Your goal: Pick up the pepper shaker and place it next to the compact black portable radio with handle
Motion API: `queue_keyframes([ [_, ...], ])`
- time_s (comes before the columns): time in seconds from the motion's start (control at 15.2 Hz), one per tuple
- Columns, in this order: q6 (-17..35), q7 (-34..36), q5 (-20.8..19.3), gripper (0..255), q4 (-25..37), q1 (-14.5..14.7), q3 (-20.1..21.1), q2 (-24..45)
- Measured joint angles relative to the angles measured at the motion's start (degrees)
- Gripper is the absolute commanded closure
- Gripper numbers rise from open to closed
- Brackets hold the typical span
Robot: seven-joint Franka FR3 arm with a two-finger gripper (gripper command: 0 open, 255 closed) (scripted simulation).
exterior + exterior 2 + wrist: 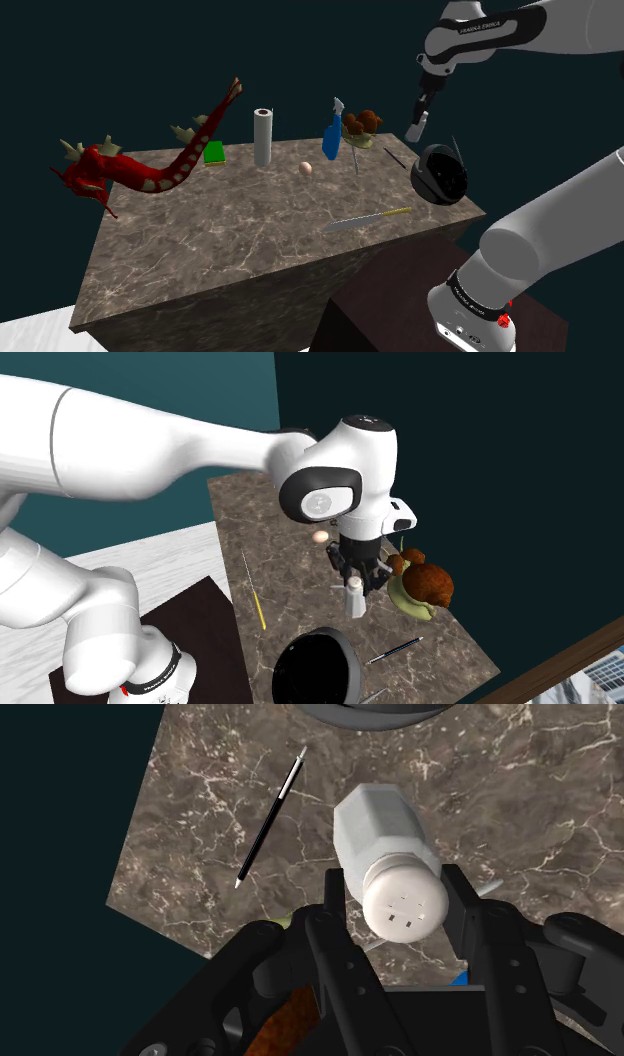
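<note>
Gripper (395, 886) clamped on pepper shaker (380, 829) | arm arched over table (250, 235) | wrist pointing down, shaker aloft

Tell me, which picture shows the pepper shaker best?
The wrist view: the pepper shaker sits close up, clasped between the fingers, with the holes in its cap plain. The shoulder and second exterior views show it small, held above the table.
</note>
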Motion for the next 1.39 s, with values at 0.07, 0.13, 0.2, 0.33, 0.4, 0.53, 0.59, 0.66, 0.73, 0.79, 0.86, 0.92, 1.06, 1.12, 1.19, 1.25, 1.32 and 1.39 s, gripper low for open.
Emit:
queue_keyframes([
  [0.07,0.7,0.0,0.0,255,-0.5,0.0,-0.1,0.3],
  [0.13,1.6,0.0,0.0,255,-1.1,-0.1,-0.2,0.5],
  [0.2,2.5,0.0,0.0,255,-1.8,-0.1,-0.2,0.7],
  [0.33,4.0,0.1,0.0,255,-3.0,-0.1,-0.3,1.1],
  [0.4,4.9,0.2,-0.1,255,-3.7,-0.1,-0.3,1.3],
  [0.53,6.5,0.2,-0.1,255,-5.0,-0.2,-0.5,1.5],
  [0.59,7.2,0.2,-0.1,255,-5.5,-0.2,-0.5,1.8],
  [0.66,8.0,0.3,-0.1,255,-5.8,-0.2,-0.5,2.2],
  [0.73,8.6,0.4,-0.1,255,-6.3,-0.2,-0.6,2.4],
  [0.79,9.5,0.4,-0.1,255,-6.9,-0.2,-0.6,2.7],
  [0.86,10.2,0.4,-0.1,255,-7.3,-0.2,-0.7,3.0],
  [0.92,11.1,0.4,0.0,255,-7.6,-0.2,-0.7,3.6],
  [1.06,12.6,0.6,0.0,255,-8.8,-0.2,-0.8,3.9],
  [1.12,13.4,0.5,0.1,255,-9.0,-0.2,-0.9,4.5],
  [1.19,14.4,0.5,0.1,255,-9.4,-0.3,-1.0,5.1],
  [1.25,15.2,0.5,0.1,255,-9.9,-0.3,-1.0,5.4],
  [1.32,15.9,0.5,0.2,255,-10.2,-0.3,-1.0,5.9],
  [1.39,16.6,0.5,0.2,255,-10.5,-0.3,-1.1,6.2],
])
